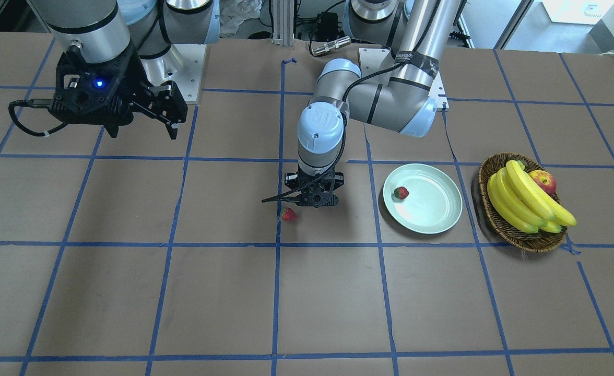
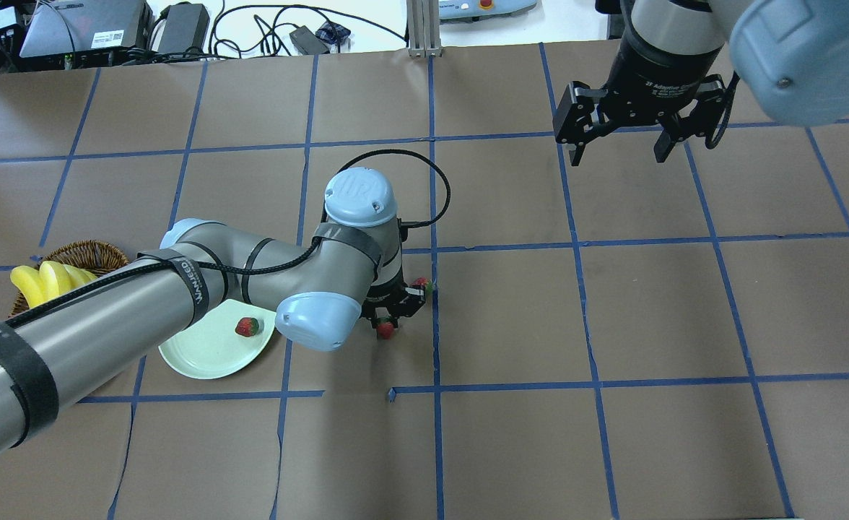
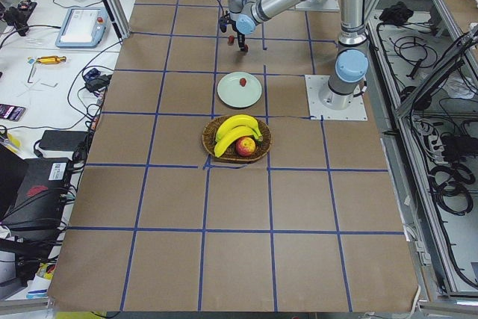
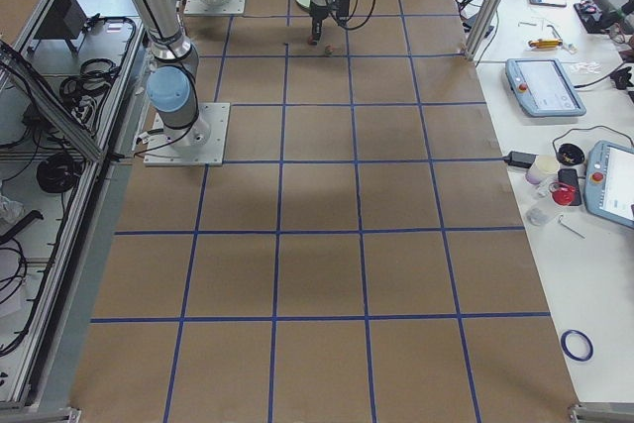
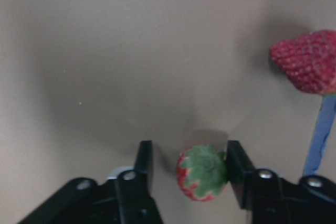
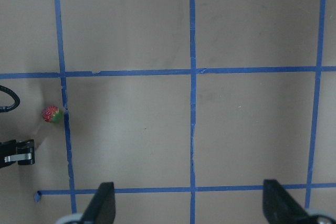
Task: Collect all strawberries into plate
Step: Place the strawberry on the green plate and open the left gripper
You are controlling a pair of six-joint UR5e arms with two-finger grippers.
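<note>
A dimpled, leafy-capped strawberry (image 5: 202, 174) is being straddled by the left gripper (image 5: 189, 153), fingers parted; the right gripper (image 2: 619, 154) is being held wide.

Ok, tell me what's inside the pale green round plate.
One small red strawberry with a green cap lies inside the glossy mint-green plate, near its rim. The front-facing view shows the rest bare. Overhead, the grey left arm covers part of the plate.

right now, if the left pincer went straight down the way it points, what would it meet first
The left pincer would most likely meet the strawberry between its open jaws first, then the table; depth is unclear in the wrist view.
</note>
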